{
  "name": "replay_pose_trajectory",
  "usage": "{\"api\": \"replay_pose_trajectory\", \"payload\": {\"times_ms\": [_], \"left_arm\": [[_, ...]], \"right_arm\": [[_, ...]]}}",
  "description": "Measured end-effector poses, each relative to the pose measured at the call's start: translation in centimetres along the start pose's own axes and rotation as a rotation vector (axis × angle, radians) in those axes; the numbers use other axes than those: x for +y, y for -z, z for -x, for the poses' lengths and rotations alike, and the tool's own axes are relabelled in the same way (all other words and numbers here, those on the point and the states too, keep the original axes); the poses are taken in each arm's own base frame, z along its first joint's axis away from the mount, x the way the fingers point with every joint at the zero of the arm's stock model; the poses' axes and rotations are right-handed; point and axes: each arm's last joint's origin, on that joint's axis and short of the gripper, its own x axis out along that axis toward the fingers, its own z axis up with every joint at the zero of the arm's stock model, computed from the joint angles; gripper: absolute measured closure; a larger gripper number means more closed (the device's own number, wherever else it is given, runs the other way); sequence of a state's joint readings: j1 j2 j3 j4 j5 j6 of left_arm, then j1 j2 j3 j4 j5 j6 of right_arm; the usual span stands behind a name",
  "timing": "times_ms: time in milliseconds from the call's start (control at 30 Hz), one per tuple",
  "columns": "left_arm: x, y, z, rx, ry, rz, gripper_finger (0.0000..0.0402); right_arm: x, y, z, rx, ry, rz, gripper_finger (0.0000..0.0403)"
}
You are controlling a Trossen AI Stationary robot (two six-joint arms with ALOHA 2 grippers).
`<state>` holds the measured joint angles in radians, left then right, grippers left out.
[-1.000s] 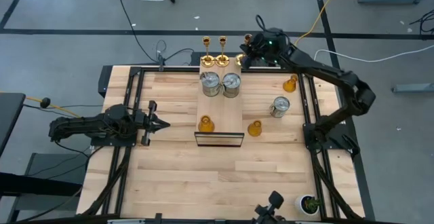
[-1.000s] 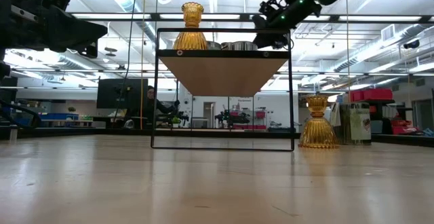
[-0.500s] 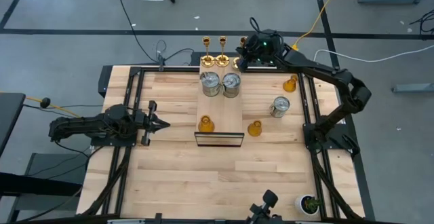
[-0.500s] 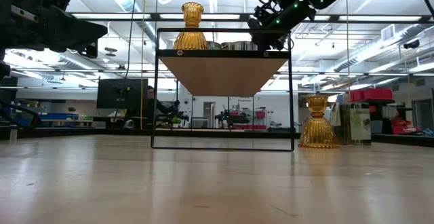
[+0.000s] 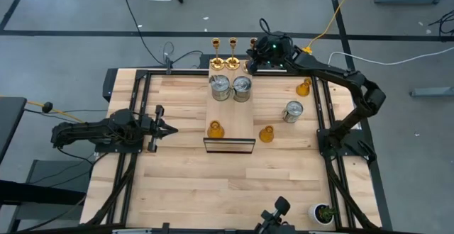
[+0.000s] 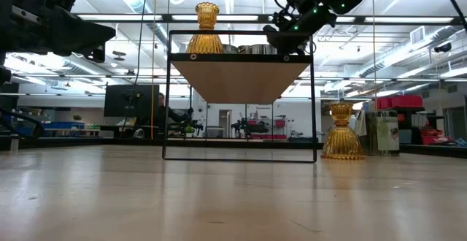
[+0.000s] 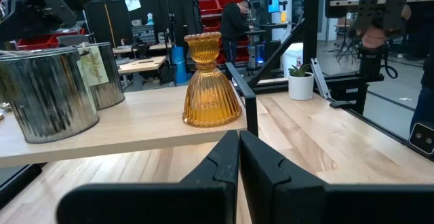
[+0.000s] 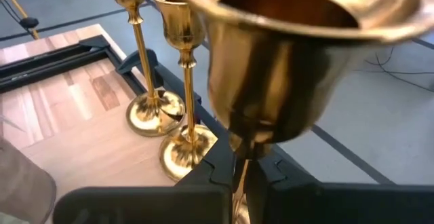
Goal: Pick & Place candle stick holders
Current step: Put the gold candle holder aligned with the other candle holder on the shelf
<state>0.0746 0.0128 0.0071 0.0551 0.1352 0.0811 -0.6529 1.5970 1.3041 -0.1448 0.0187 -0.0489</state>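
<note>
Gold candlestick (image 8: 285,54) clenched in the right tool (image 5: 254,58) has slid left toward the two candlesticks (image 5: 224,63) on the shelf's (image 5: 241,113) far end, so set-down looks close; the left tool (image 5: 167,128) waits shut.

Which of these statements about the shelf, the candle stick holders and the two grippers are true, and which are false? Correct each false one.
1. The right gripper is shut on a gold candlestick. True.
2. Three silver cans stand on the raised shelf. False: two stand there; the third can is on the table.
3. The left gripper holds an amber holder. False: it is shut and empty.
4. One amber holder stands on the shelf. True.
</note>
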Motion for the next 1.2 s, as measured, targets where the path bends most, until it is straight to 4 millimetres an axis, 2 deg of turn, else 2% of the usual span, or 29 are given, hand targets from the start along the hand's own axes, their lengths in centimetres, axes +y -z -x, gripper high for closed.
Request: {"api": "replay_pose_trajectory", "payload": {"times_ms": [367, 633, 1200], "left_arm": [[0.0, 0.0, 0.0, 0.0, 0.0, 0.0, 0.0383], [0.0, 0.0, 0.0, 0.0, 0.0, 0.0, 0.0383], [0.0, 0.0, 0.0, 0.0, 0.0, 0.0, 0.0383]], "right_arm": [[-0.1, -0.4, -0.1, -0.04, 0.028, -0.014, 0.0389], [-0.1, 0.1, -1.1, -0.031, 0.024, -0.043, 0.0389], [-0.3, -0.1, -1.1, -0.059, 0.034, -0.056, 0.0389]]}}
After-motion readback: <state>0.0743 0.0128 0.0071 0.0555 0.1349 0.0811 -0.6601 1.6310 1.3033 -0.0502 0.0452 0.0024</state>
